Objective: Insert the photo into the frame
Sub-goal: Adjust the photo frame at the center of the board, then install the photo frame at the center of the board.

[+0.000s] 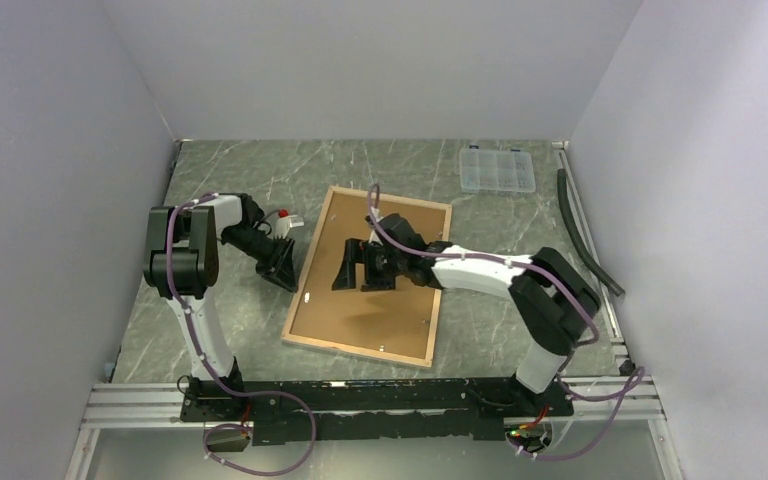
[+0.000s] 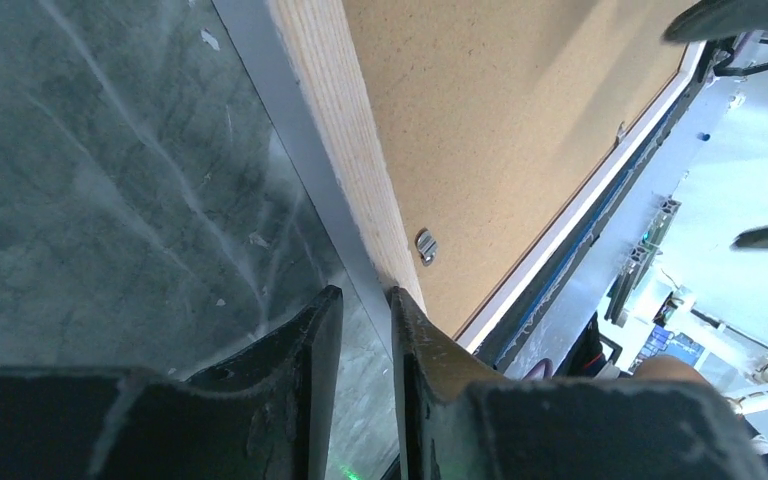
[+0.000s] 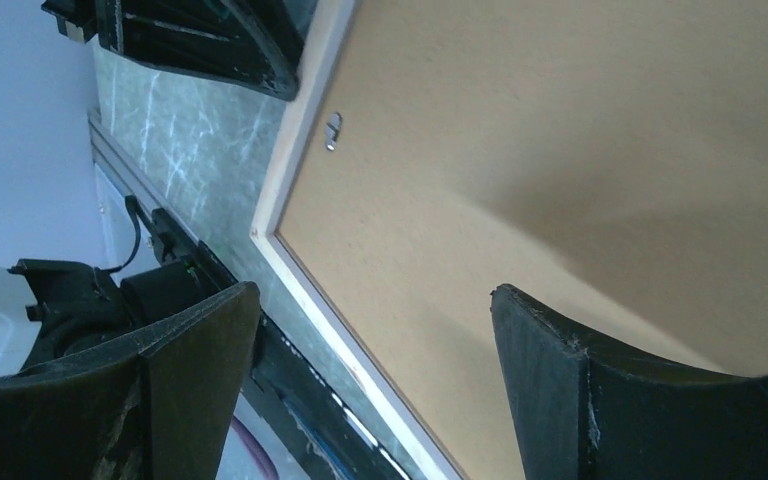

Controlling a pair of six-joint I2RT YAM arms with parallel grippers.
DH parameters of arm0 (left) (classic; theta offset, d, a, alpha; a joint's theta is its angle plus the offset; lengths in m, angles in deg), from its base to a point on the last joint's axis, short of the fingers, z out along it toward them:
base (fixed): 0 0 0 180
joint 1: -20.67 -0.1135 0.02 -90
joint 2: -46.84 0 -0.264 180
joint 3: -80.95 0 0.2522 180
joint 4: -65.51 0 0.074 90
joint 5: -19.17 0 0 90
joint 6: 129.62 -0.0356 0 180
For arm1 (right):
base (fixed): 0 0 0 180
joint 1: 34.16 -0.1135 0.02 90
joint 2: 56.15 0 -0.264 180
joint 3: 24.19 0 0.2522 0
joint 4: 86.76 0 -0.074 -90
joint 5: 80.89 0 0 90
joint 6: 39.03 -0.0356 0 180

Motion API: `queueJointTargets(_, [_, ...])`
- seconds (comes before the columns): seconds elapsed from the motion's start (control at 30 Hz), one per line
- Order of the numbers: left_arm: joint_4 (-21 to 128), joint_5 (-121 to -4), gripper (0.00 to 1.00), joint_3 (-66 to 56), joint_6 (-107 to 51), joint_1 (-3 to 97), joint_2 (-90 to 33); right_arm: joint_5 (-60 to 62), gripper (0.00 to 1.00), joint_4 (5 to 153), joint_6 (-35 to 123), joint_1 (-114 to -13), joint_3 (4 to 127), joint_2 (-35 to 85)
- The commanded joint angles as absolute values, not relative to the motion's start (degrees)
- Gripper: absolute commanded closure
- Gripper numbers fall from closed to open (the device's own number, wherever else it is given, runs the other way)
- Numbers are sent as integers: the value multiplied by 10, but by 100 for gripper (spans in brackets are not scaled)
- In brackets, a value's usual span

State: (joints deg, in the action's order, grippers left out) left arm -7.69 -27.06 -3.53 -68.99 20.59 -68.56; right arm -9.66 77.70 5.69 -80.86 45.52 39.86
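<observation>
The frame [image 1: 364,350] lies face down in the middle of the table, its light wood back up, with the brown backing panel [image 1: 385,315] set in it. The photo is hidden. My left gripper [image 1: 288,272] is at the frame's left rail [image 2: 335,110]. Its jaws stand almost together, with only a thin slit between them, and the tips [image 2: 365,295] touch the rail's outer edge. My right gripper [image 1: 363,268] is open wide and empty just above the backing panel [image 3: 560,150], with the frame's rail [image 3: 290,160] to its left.
A small clear compartment box [image 1: 497,170] sits at the back right. A black hose [image 1: 585,235] runs along the right wall. Small metal turn clips [image 2: 425,245] hold the panel's edge. White walls close in three sides.
</observation>
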Motion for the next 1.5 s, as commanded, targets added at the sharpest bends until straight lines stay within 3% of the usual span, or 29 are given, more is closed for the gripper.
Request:
queueJointTargets(0.0, [-78,-250,71,-46,-707,208,-684,-117,12,852,40,-846,523,459])
queueJointTargets(0.3, [-59,-259,82,-37,-697,208,-689,-140,16,860,29,-893,621,573])
queueJointTargets(0.63, [-59,-262,88,-35,-698,208,-685,-130,17,853,37,-896,642,608])
queueJointTargets(1.47, [-59,-262,89,-30,-698,208,-678,-131,19,872,32,-896,669,649])
